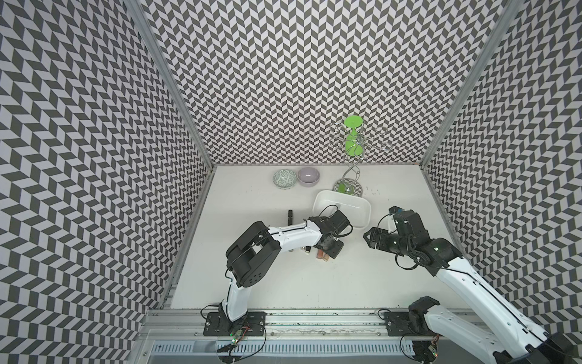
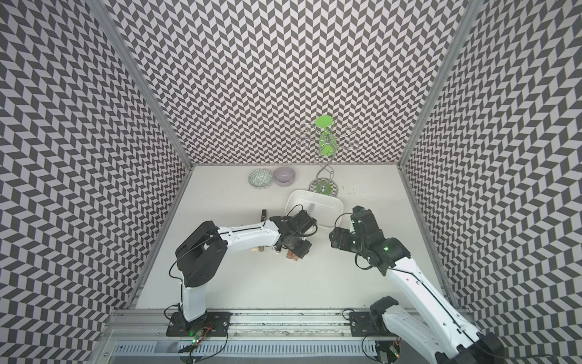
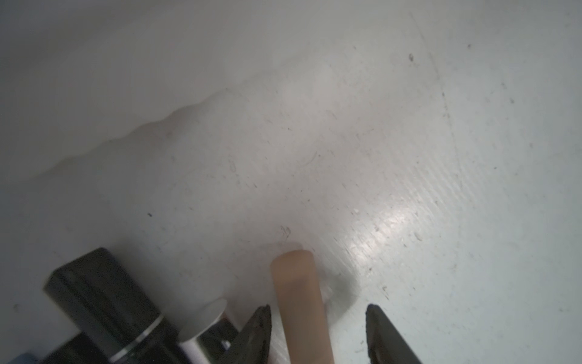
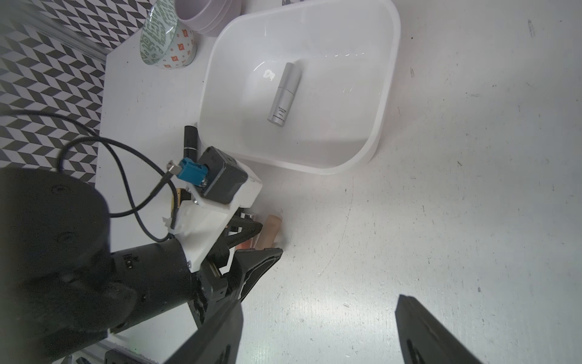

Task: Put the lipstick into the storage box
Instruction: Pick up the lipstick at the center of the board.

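Lipstick, a beige tube (image 3: 299, 299), is lying flat on the white table (image 3: 441, 157) between the fingers of my left gripper (image 3: 318, 307). I am holding that gripper low with its jaws parted around the tube, not clamping it: one finger (image 3: 258, 334) is sitting just beside the tube, perhaps touching it, though the blur is leaving me unsure, and bare table is showing between the tube and my second finger. A black tube (image 3: 104, 302) with a silver band is lying close beside them. In a top view copper-coloured tube ends (image 1: 320, 254) are poking out from under that gripper. My right gripper (image 4: 319, 304) is hovering nearby over bare table, its jaws spread wide and carrying nothing. Beyond both grippers the storage box (image 4: 315, 170) is sitting on the table, and a silver lipstick (image 4: 285, 93) is lying on its floor. A black lipstick (image 1: 289, 217) is lying alone on the table to the left of the box. Farther back, a green-patterned bowl (image 1: 285, 179) and a lilac bowl (image 1: 308, 176) are standing side by side near the rear wall, and a wire stand (image 1: 348, 186) is rising just behind the box.
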### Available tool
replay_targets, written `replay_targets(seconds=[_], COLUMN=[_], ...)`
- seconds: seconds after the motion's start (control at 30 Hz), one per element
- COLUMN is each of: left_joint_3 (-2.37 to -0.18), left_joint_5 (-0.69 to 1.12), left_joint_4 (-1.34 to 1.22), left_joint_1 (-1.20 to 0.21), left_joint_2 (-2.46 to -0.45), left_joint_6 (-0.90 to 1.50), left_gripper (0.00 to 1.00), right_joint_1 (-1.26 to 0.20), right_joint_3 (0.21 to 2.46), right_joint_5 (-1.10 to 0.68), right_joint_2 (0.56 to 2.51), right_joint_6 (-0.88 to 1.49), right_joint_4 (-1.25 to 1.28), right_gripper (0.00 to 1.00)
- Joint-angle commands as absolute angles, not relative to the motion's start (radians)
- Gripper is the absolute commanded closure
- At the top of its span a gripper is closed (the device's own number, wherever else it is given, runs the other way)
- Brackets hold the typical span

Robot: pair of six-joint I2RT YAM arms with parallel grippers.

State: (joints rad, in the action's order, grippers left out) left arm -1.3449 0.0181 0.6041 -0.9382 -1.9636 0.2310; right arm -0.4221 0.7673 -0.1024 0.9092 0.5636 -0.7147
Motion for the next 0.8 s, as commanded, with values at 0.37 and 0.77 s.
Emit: replay_targets(seconds=[0.37,0.77], left_joint_3=[-1.29,-1.18], left_joint_5=[0.017,0.017], left_joint_4=[0.629,0.604], left_joint_1=[-0.968,-0.991], left_joint_2=[-1.958,-1.913], left_joint_6=[0.217,0.252], left_gripper=[0.52,0.65], right_joint_1=[-0.415,-0.414], right_joint_3=[0.737,0.741], right_joint_5=[-0.12,-0.15], right_joint_2=[0.872,0.876], right_joint_6=[0.602,0.606], right_joint_4=[-0.683,-0.666], right_gripper=[0.19,0.2])
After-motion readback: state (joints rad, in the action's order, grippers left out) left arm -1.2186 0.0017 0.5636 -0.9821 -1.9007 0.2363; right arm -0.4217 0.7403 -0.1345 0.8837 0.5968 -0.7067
